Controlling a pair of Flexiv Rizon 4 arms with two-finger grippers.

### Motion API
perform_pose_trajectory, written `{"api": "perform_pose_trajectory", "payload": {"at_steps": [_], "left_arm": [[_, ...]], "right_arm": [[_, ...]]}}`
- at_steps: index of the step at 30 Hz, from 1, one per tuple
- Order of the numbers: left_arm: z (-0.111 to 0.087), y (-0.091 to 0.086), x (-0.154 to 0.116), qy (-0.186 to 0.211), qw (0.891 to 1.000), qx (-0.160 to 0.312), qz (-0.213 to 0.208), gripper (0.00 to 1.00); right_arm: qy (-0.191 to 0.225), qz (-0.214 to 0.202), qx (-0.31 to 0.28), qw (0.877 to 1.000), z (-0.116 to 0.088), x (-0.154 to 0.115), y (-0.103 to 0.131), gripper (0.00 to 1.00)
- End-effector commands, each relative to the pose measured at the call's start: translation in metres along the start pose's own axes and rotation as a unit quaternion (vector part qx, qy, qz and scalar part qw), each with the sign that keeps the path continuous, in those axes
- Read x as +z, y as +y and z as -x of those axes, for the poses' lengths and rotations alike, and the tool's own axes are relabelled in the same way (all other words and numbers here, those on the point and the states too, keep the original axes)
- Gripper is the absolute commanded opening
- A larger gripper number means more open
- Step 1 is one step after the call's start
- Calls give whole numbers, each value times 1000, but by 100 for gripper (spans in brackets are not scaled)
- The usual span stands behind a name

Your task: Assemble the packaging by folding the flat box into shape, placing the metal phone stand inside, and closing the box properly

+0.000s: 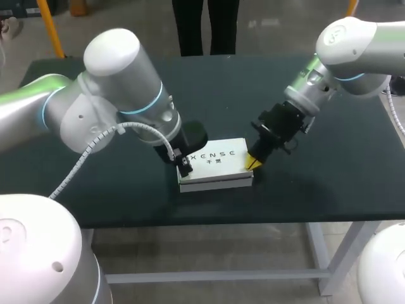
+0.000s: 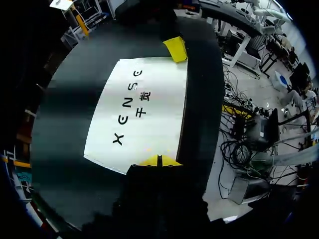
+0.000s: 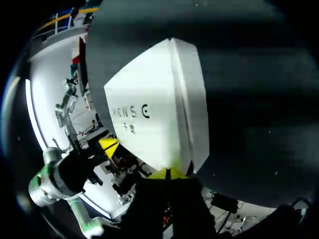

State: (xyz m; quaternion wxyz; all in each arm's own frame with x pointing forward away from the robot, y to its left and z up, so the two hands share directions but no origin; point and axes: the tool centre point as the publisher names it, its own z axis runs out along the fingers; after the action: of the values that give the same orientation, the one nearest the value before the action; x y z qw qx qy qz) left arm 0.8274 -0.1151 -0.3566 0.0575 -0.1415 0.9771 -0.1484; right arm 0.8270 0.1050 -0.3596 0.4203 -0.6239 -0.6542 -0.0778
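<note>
On the dark table (image 1: 329,177), toward its front: a white printed box (image 1: 215,163), lying flat, folded into shape and closed as far as can be seen, caught endwise between two grippers. No sight of the metal phone stand anywhere around the box; impossible to tell whether inside.

Risks from here, by judgement only:
- **Squeezing harder from both ends:** likely to bow the thin card walls, or to spring an end flap rather than seat it.
- **Pushing from one end alone, with no counter-hold at the other:** likely to slide or spin the box over the smooth surface.
- **Contact at the box's right end set by the front corner, not mid-face:** apt to dent that corner or skid off it.
- **The stand:** with the box closed and nothing visible inside, easy to call the job done with the stand left out; worth checking before any further pressing.

Left gripper (image 2: 158,160): at the box's left end, yellow tips clenched together with only a hairline between them. Nothing held; tip ends set against the upper edge of that end.

Right gripper (image 1: 255,163): at the box's right end, by the front corner, tips likewise pressed tight together and empty, butted against the box there.

Neither clasping the box; both merely bearing on it from opposite ends.
</note>
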Motion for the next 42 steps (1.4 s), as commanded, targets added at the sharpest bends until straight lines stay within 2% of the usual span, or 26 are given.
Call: {"api": "perform_pose_trajectory", "payload": {"at_steps": [1, 18, 33, 42], "left_arm": [[2, -2, 7, 3, 1000, 0, 3, 0], [1, 3, 15, 11, 1000, -4, 6, 0], [1, 7, 20, 18, 1000, -9, 8, 0], [1, 6, 20, 17, 1000, -8, 8, 0]], "right_arm": [[0, -2, 1, 1000, 2, 5, 4, 0], [1, -6, 6, 1000, 7, 8, 8, 0], [16, -24, 18, 999, 21, 19, 18, 0], [13, -19, 15, 1000, 18, 17, 19, 0]]}}
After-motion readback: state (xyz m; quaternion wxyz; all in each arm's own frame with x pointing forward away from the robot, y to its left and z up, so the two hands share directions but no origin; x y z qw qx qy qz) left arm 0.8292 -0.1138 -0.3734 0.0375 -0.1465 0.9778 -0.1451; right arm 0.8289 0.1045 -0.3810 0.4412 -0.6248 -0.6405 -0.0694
